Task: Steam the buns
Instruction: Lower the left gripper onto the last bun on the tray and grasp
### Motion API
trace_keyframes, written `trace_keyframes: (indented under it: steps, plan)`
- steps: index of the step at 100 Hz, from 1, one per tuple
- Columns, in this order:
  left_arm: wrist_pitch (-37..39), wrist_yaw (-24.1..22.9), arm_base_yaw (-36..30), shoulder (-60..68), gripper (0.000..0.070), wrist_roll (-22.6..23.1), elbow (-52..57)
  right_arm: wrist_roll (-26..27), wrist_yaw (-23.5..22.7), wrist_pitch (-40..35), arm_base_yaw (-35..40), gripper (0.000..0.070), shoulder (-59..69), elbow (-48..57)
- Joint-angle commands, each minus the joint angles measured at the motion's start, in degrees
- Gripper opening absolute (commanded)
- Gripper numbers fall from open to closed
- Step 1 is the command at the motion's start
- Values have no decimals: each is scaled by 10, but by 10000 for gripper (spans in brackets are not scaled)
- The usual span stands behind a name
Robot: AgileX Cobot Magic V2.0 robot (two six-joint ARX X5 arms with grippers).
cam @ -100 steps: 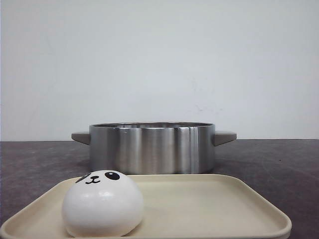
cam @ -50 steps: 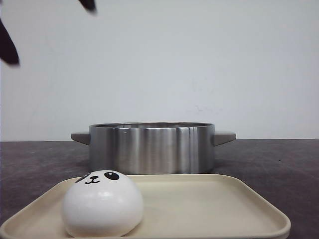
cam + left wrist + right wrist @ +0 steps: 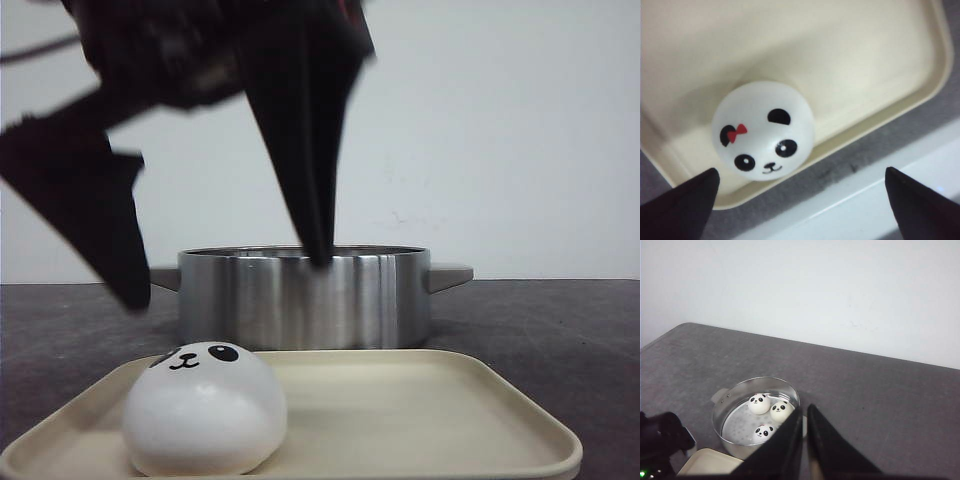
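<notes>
One white panda-faced bun sits on the left part of a beige tray. In the left wrist view this bun has a red bow on one ear. My left gripper hangs open above it, its dark fingers spread wide and not touching it. Three more buns lie inside the steel pot. My right gripper is shut and empty, held high over the table beside the pot.
The steel pot with two grey handles stands just behind the tray on the dark grey table. A white wall rises behind. The tray's corner and the left arm show in the right wrist view.
My left gripper has come down from above the frame's top to hang open over the bun on the tray. The bun, the tray and the pot have not moved.
</notes>
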Motion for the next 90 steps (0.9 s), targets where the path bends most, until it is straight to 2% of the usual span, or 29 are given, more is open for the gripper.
trace_keyframes:
  steps: [1, 25, 38, 51, 55, 64, 75, 77, 90]
  plan:
    - [3, -2, -8, 20, 677, -5, 4, 10, 1, -36, 6, 7, 6, 9]
    - [7, -20, -7, 53, 657, -5, 4, 6, 5, -36, 6, 7, 6, 9]
    - [13, -23, -7, 63, 516, -5, 4, 6, 5, -37, 6, 7, 6, 9]
    - [28, -24, -7, 70, 490, -6, 4, 6, 5, -37, 6, 7, 6, 9]
    - [32, -28, -7, 72, 434, -6, 4, 6, 5, -37, 6, 7, 6, 9]
    - [33, -32, -7, 78, 217, -5, 4, 6, 5, -37, 6, 7, 6, 9]
    - [34, -33, -7, 85, 22, 3, 4, 6, 5, -37, 6, 7, 6, 9]
    - [34, -33, -7, 86, 0, 5, 4, 6, 5, -38, 6, 7, 6, 9]
    - [34, -33, -9, 88, 0, 19, 4, 6, 5, -38, 6, 7, 6, 9]
